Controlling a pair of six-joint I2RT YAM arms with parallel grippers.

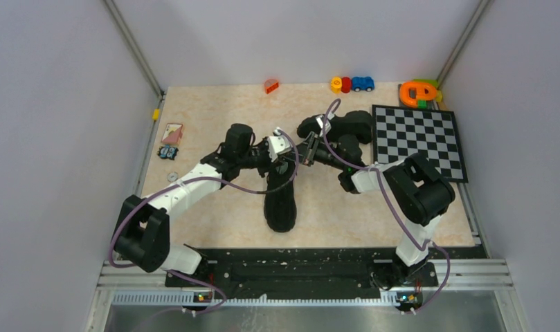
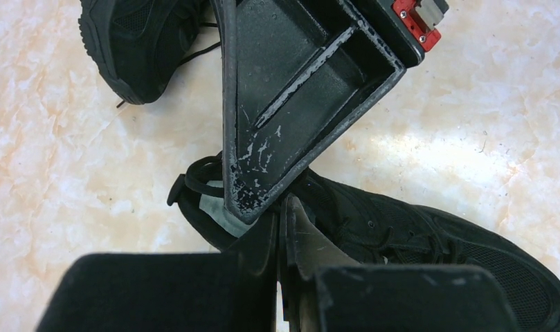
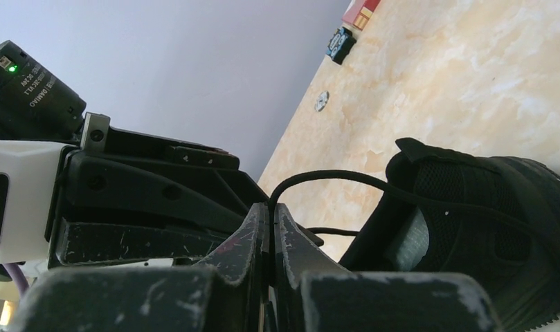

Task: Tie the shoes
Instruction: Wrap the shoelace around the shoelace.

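One black shoe (image 1: pixel 280 200) lies toe toward me at the table's middle; it also shows in the left wrist view (image 2: pixel 436 235) and the right wrist view (image 3: pixel 484 207). The second shoe (image 1: pixel 342 128) lies behind it (image 2: pixel 135 41). Both grippers meet over the near shoe's heel opening with its pale insole (image 2: pixel 218 211). My right gripper (image 1: pixel 309 149) (image 3: pixel 271 207) is shut on a thin black lace (image 3: pixel 332 176) that arcs to the shoe. My left gripper (image 1: pixel 285 147) (image 2: pixel 282 204) is shut, its tips at the opening, with a second lace (image 3: pixel 332 230) running to them.
A checkerboard (image 1: pixel 419 138) lies at the right. Toy cars (image 1: pixel 351 84), an orange block (image 1: pixel 271 86) and an orange-green toy (image 1: pixel 419 92) sit along the back. A card (image 1: pixel 172 133), a small toy (image 1: pixel 168 152) and a washer (image 1: pixel 172 177) lie at the left.
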